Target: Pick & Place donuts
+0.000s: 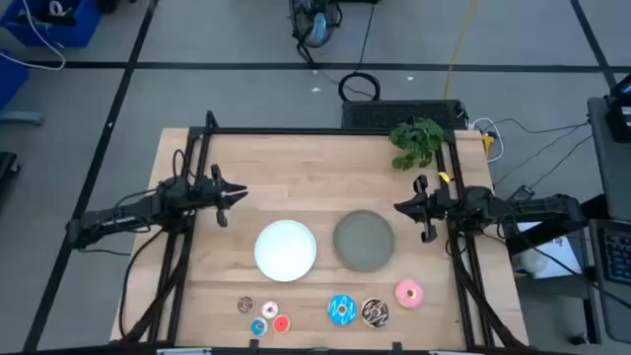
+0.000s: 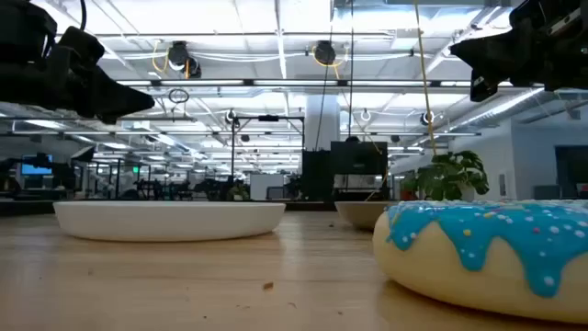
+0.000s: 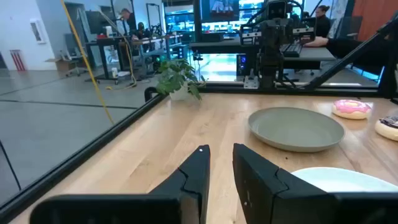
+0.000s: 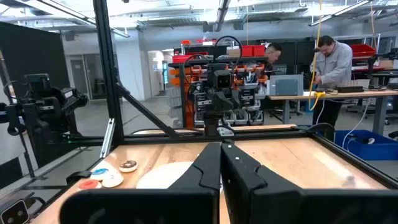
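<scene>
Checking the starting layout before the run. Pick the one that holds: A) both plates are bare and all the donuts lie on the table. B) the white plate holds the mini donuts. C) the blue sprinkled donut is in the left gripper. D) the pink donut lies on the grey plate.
A: the high view shows the white plate and grey plate bare, with the donuts in a row along the table's near edge.

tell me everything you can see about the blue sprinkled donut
The blue sprinkled donut is a toy ring with a pale tan body, glossy light-blue icing dripping down its sides and small white and pale sprinkles. It lies flat on the wooden table near the front edge, between the mini donuts and the dark brown drizzled donut, close beside the latter. It sits below the grey plate, on neither plate. No claw touches it.
</scene>
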